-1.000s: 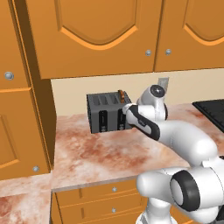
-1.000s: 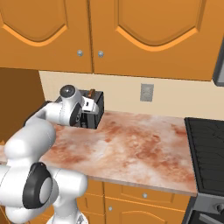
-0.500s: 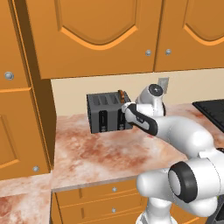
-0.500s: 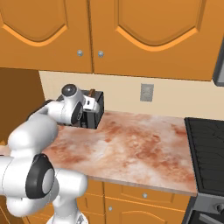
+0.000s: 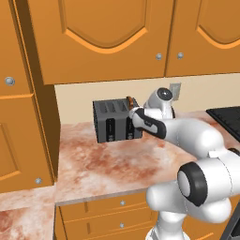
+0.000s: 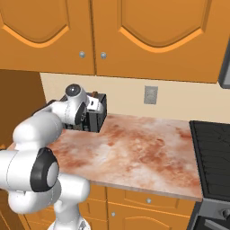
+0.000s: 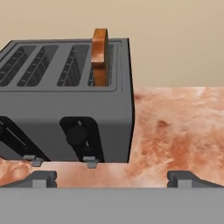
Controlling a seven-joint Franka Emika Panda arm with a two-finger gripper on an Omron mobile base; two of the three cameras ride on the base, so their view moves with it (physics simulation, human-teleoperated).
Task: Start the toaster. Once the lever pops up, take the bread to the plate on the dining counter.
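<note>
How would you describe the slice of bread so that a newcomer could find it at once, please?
Look under the orange wall cabinets to the dark grey four-slot toaster at the back of the marbled counter. The bread stands upright in the slot nearest the toaster's right end, the only brown thing poking from it.

no readable text, labels, or numbers anywhere

Toaster (image 7: 65, 109) dark grey, black front panels. Bread (image 7: 100, 54) in toaster slot orange-brown. Counter (image 6: 143, 152) under toaster reddish-brown and white marbled. Cabinets (image 5: 108, 37) above toaster orange wood. Wall outlet (image 6: 150, 95) right of toaster seems pale grey.
</note>
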